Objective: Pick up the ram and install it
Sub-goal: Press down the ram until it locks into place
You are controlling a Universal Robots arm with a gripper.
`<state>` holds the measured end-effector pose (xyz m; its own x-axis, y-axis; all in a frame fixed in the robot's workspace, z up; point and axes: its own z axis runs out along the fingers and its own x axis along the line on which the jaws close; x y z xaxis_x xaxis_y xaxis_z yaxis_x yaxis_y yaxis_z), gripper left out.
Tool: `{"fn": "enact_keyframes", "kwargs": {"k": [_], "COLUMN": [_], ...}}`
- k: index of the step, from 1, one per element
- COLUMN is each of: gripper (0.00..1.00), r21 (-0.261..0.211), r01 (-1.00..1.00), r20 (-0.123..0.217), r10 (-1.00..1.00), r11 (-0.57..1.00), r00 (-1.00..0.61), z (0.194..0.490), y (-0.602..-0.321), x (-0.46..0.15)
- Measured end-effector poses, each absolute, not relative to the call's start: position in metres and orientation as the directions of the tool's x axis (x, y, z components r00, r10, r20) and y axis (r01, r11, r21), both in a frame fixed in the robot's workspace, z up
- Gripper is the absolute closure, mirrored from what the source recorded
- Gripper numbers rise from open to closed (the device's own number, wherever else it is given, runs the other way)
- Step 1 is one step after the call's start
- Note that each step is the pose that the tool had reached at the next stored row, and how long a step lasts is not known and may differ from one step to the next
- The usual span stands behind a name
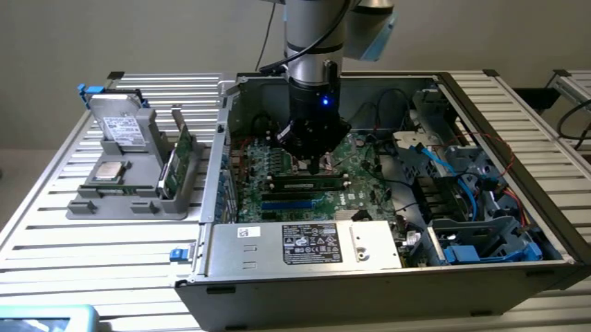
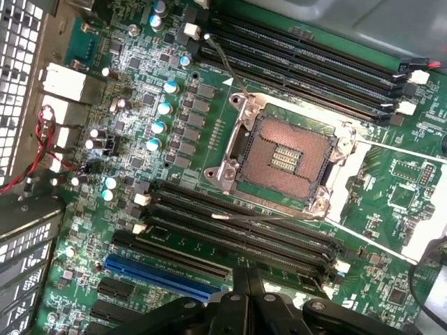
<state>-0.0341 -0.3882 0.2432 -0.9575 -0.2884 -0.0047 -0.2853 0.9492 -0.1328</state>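
Observation:
In the exterior view the ram (image 1: 309,185), a long narrow green stick with black chips, stands on edge in a black slot of the motherboard (image 1: 277,169) inside the open computer case. My gripper (image 1: 316,166) hangs just above and behind it, reaching straight down into the case. In the wrist view the gripper (image 2: 248,278) has its two dark fingers pressed together with nothing between them. They point at the rows of black memory slots (image 2: 237,234) beside the bare processor socket (image 2: 283,157). I cannot tell whether the fingertips touch the ram.
A grey tray (image 1: 124,207) at the exterior view's left holds a drive, a silver processor chip (image 1: 111,171) and green circuit cards (image 1: 176,162). Case walls (image 1: 221,138), blue cables (image 1: 439,162) and a drive cage (image 1: 480,238) crowd the gripper's surroundings. A blue slot (image 2: 160,272) lies beside the black ones.

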Motion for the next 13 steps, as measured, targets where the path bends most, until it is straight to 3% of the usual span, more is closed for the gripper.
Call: {"fn": "enact_keyframes", "kwargs": {"k": [13], "gripper": [0.89], "r21": [-0.139], "r01": [-0.14], "r20": [-0.03], "r10": [-0.145], "r11": [0.98], "r00": [-0.989], "z": [0.2432], "y": [-0.3882], "x": [-0.0342]}}
